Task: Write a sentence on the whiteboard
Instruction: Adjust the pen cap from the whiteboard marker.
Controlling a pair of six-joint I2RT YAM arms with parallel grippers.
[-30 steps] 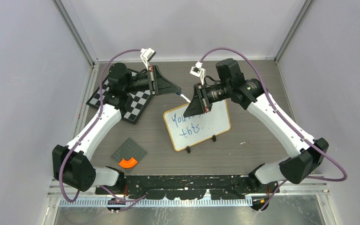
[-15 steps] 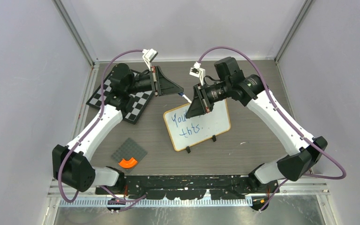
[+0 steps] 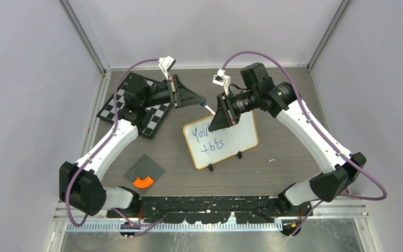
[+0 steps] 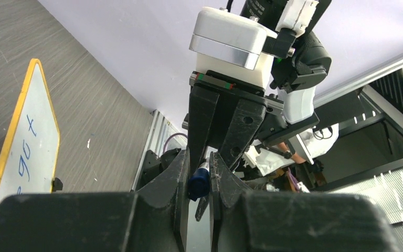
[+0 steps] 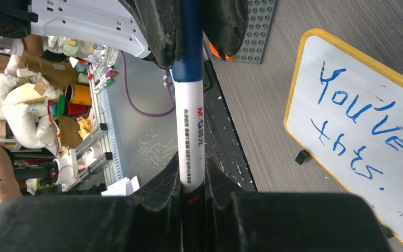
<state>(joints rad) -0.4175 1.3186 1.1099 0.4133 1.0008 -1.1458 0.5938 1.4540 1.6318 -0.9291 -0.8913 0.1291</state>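
The whiteboard (image 3: 225,139), wood-framed with two black clip feet, lies mid-table with blue writing on it. It also shows in the left wrist view (image 4: 26,152) and the right wrist view (image 5: 357,131). A marker (image 3: 207,108) is held in the air over the board's far left corner, between the two grippers, which face each other. My left gripper (image 3: 200,100) (image 4: 199,178) is shut on the marker's blue cap (image 4: 198,184). My right gripper (image 3: 216,116) (image 5: 193,178) is shut on the marker's white barrel (image 5: 191,131), which still meets the blue cap (image 5: 191,47).
A black-and-white chessboard (image 3: 155,113) lies at the far left under the left arm. A grey studded baseplate (image 3: 145,170) with an orange piece (image 3: 143,182) lies near the front left. Grey walls enclose the table on three sides.
The left arm's wrist and forearm have shifted slightly to the right. Both grippers keep their hold on the marker above the board's corner.
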